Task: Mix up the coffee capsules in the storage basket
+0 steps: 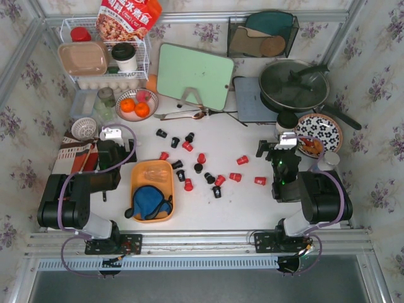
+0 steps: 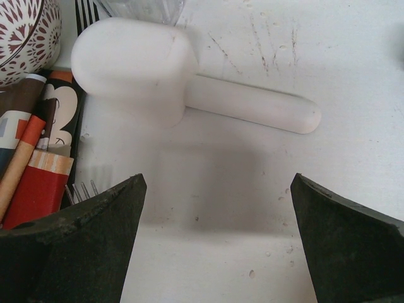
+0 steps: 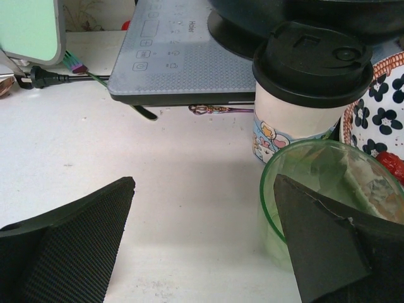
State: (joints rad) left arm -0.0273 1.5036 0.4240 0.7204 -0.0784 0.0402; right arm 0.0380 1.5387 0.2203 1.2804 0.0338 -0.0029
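Note:
Several red and black coffee capsules (image 1: pixel 201 159) lie scattered across the middle of the white table, among them a red one (image 1: pixel 242 160) and a black one (image 1: pixel 161 133). The orange storage basket (image 1: pixel 142 173) stands left of them near the front and holds a blue bundle (image 1: pixel 149 201). My left gripper (image 1: pixel 108 144) (image 2: pixel 218 178) hangs open and holds nothing, left of the basket, over bare table in front of a white handled object (image 2: pixel 136 69). My right gripper (image 1: pixel 284 150) (image 2: pixel 218 178) is open too, right of the capsules; in the right wrist view (image 3: pixel 204 178) its right finger overlaps a green cup (image 3: pixel 315 164).
Magazines (image 2: pixel 31 158) lie left of the left gripper. A lidded paper cup (image 3: pixel 309 82), an induction cooker (image 3: pixel 183 57), a pan (image 1: pixel 293 85) and a floral plate (image 1: pixel 319 132) crowd the right. Behind stand a green cutting board (image 1: pixel 194 76), a bowl of oranges (image 1: pixel 136 105) and a wire rack (image 1: pixel 141 71).

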